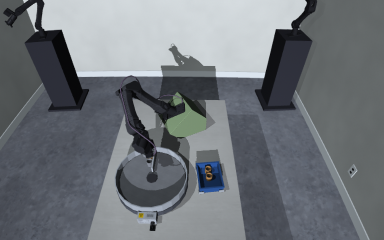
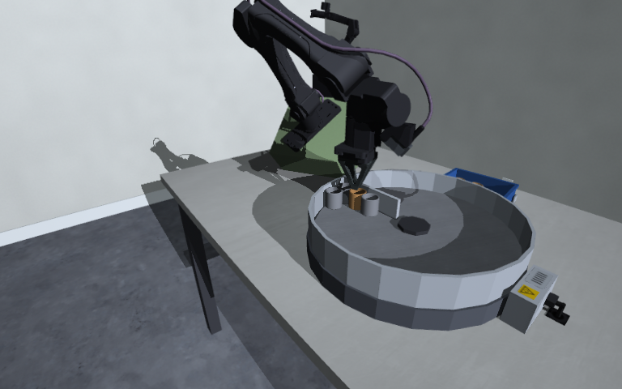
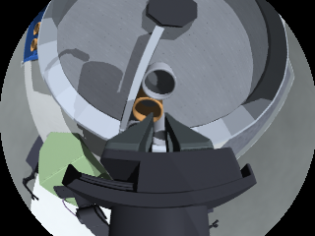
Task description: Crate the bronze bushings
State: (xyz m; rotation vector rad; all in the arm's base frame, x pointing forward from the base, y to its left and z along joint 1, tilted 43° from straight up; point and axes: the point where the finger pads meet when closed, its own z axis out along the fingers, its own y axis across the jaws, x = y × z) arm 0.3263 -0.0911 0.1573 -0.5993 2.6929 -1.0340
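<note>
The gripper [image 1: 149, 157] [image 2: 356, 185] [image 3: 158, 117] points down over the turntable [image 1: 169, 205] [image 2: 417, 288] [image 3: 84, 105], its fingers nearly together with a narrow gap between them and nothing gripped. Right at the fingertips stands a bronze bushing [image 1: 152, 158] [image 2: 355, 200] [image 3: 148, 109], upright, its open top facing the hand. Whether a fingertip touches its rim, I cannot tell.

Just beyond that bushing, toward the turntable's hub [image 1: 152, 177] [image 2: 413, 225] [image 3: 171, 11], is a steel bushing [image 1: 149, 162] [image 2: 370, 205] [image 3: 159, 81], also upright. A second steel bushing [image 2: 334, 199] stands on the other side of the bronze one, near the rim wall; the exterior view shows it plainly. Beside the group runs a thin pale divider [image 1: 153, 164] [image 2: 387, 203] [image 3: 143, 74] — between the bushings and the crate's side of the turntable.

The blue crate [image 1: 221, 176] [image 2: 495, 182] [image 3: 29, 49] is well apart from the hand, past the divider and outside the turntable wall. It sits level on the table [image 1: 215, 217] [image 2: 284, 238], with pale guides [image 1: 201, 193] at its corners, the far ones too hidden to judge. Two bronze bushings [image 1: 209, 176] [image 3: 33, 44] lie inside it, close together.

Behind the hand, toward the arm's base, is a green block [image 1: 186, 124] [image 2: 337, 123] [image 3: 61, 152]; across the turntable from the hand — outside the wall — is a control box [image 1: 147, 217] [image 2: 530, 297].
</note>
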